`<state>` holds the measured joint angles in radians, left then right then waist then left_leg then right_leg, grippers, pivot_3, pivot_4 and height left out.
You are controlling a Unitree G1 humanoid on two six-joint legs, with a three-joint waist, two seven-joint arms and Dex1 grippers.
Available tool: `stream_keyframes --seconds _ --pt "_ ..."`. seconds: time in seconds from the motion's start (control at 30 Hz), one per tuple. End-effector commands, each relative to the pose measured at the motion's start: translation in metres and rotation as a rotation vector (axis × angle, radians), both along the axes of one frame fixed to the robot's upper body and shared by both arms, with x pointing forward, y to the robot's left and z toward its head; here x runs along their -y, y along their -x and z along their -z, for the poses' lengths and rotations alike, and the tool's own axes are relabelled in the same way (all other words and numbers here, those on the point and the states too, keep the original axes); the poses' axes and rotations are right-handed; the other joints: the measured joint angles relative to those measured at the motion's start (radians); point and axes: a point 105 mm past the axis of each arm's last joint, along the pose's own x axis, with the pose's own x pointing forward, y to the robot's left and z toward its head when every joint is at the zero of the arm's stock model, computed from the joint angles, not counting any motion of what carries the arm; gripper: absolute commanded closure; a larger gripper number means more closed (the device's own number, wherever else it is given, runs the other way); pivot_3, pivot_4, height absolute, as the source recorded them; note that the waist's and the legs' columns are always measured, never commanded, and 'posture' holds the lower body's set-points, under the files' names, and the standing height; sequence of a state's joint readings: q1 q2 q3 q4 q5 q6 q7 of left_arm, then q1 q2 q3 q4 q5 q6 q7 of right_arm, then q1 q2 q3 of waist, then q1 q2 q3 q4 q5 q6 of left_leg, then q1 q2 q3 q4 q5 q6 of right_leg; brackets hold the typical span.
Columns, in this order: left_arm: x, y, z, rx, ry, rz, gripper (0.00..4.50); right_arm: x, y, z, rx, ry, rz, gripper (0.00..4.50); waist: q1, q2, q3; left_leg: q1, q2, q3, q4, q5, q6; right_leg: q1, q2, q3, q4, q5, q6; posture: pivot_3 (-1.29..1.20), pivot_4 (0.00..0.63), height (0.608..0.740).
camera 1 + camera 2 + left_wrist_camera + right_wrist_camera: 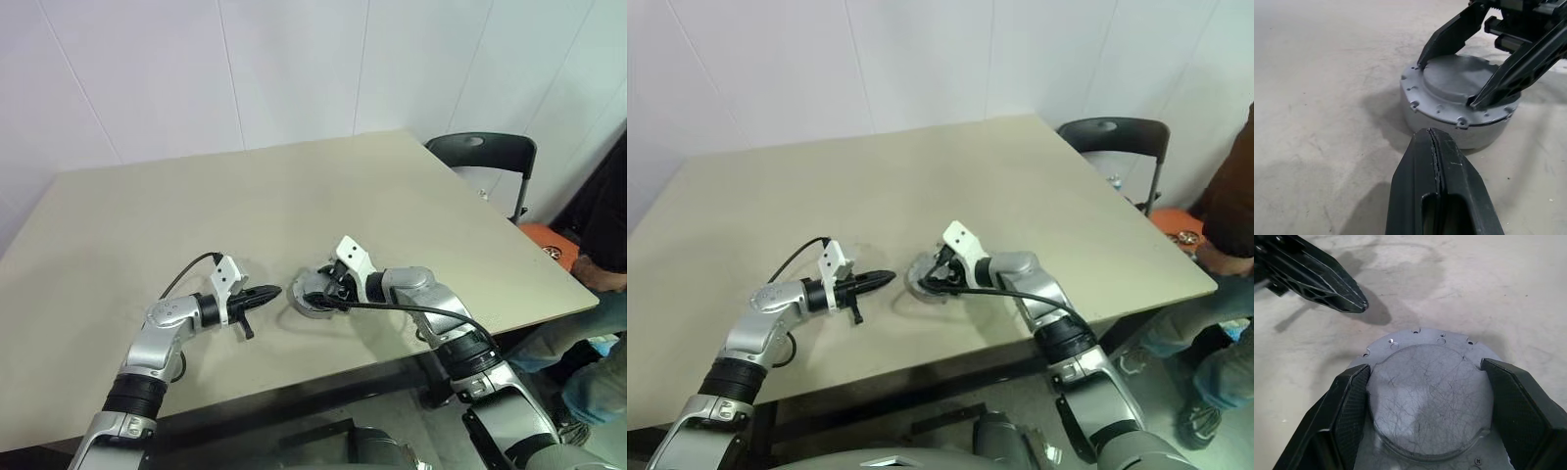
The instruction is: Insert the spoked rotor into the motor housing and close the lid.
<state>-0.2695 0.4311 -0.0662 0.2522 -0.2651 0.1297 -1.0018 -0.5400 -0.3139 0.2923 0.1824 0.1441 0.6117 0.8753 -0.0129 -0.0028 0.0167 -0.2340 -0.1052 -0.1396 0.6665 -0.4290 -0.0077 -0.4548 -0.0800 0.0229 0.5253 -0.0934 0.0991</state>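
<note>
Lid: I see the lid [1430, 396] seated flat on the motor housing [1459, 134], grey disc with a raised round centre and small holes round the flange.
Housing: short round body standing on the worktop [294, 196], near its front edge, between my two arms.
Right pincer: right pincer [1427, 406] over the lid, jaws spread wide, one finger on each side of the raised centre, tips down on the flange; I can't tell if they press the centre's edge or just flank it.
Left pincer: left pincer [266, 293] clenched, fingers pressed together with nothing between them, tip pointing at the housing's side, just beside it, apart from it, slightly above the worktop.
Relation: housing sits between the two pincer tips, right one on top of it, left one short of its wall.
Background: black chair [485, 157] past the worktop's far right corner; a person [1225, 255] at the right edge.
</note>
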Motion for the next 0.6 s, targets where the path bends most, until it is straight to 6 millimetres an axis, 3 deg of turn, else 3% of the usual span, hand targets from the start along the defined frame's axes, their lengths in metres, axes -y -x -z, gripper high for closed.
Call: stream_keyframes --seconds 0.03,0.37,0.6 --pt "0.005 -0.002 -0.012 0.049 -0.003 0.020 4.50 -0.005 0.011 -0.003 -0.042 -0.016 -0.085 1.25 0.001 0.000 0.000 0.000 0.000 0.000 0.000 0.000 0.000 -0.001 0.000 0.000 0.000 0.000 0.000 0.00 0.000 0.740" --pt "0.000 -0.002 -0.007 0.043 -0.009 0.012 4.50 0.003 0.021 0.024 -0.053 0.131 -0.116 1.25 0.003 0.001 -0.001 -0.002 0.000 0.000 -0.001 -0.002 0.001 -0.002 -0.001 -0.001 0.000 0.000 0.000 0.00 0.000 0.740" --pt "0.002 -0.003 -0.005 0.040 -0.013 0.022 4.50 0.018 0.033 0.048 -0.132 0.246 -0.129 1.25 0.005 0.003 -0.005 -0.001 -0.001 0.000 0.000 -0.002 0.002 -0.001 -0.001 -0.001 -0.001 0.000 0.000 0.00 0.000 0.740"
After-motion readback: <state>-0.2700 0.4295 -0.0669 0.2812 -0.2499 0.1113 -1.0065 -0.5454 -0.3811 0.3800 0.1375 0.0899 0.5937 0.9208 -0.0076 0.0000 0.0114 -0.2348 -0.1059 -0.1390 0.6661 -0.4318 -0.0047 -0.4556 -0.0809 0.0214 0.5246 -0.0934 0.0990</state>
